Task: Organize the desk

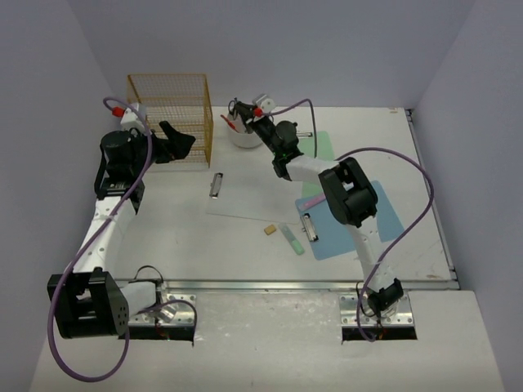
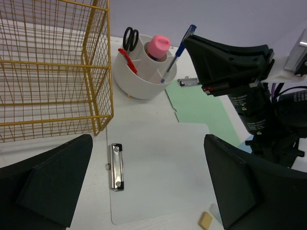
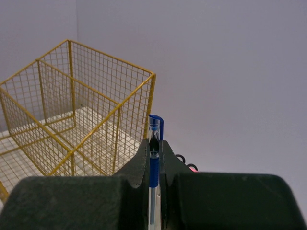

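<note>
Your right gripper (image 3: 153, 149) clamps a blue pen (image 3: 153, 170) upright over the white holder (image 2: 144, 79), tip apparently just inside the rim; lower it straight, clear of the scissors (image 2: 130, 37) and pink cap (image 2: 158, 45), and let go only once it seats; the left gripper (image 2: 146, 187) hangs wide open and empty above a clipboard (image 2: 153, 167); the white desk (image 1: 163, 237) spreads beneath both arms, lavender walls (image 1: 327, 49) around it.

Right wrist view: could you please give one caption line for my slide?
Right fingers shut on a pen, with a yellow wire basket behind.
</note>
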Available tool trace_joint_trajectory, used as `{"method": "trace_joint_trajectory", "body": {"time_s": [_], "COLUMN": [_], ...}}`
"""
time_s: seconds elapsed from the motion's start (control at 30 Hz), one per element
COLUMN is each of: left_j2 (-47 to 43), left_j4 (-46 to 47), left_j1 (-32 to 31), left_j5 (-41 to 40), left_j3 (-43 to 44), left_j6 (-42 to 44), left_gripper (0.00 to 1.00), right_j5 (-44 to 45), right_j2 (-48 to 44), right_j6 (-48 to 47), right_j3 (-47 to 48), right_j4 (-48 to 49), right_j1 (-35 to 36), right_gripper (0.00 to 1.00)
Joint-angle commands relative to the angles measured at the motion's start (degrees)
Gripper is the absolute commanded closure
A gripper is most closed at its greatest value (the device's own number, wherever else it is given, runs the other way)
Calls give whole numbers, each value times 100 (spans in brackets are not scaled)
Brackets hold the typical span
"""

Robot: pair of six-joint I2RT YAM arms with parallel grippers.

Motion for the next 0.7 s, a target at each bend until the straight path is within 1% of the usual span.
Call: {"method": "trace_joint_trajectory", "body": {"time_s": [0.0,0.23,0.43,0.53,0.6,0.67], "left_j2": [-45,24,85,106,118,129], "left_j4": [153,275,314,307,307,317], "left_j1": [119,210,247,281,288,305], "left_j5": [141,218,263,305,319,323], "left_j3": [-94,-256,-270,-264,-262,-254], "left_j6": [-10,8,-1,6,-1,-23], "left_gripper": [0,0,0,0,0,0], "right_j5": [-150,-615,-814,-920,-1001,-1060], "right_j2": [208,535,828,870,885,874], "right_j6": [-598,-820,-945,-991,-1027,-1036], "right_j3": [387,569,790,729,674,598], "right_j4": [1418,1622,1542,1501,1486,1446], "right_j1": [-21,-20,-29,-35,-37,-47], "right_gripper": [100,100,99,94,87,84]}}
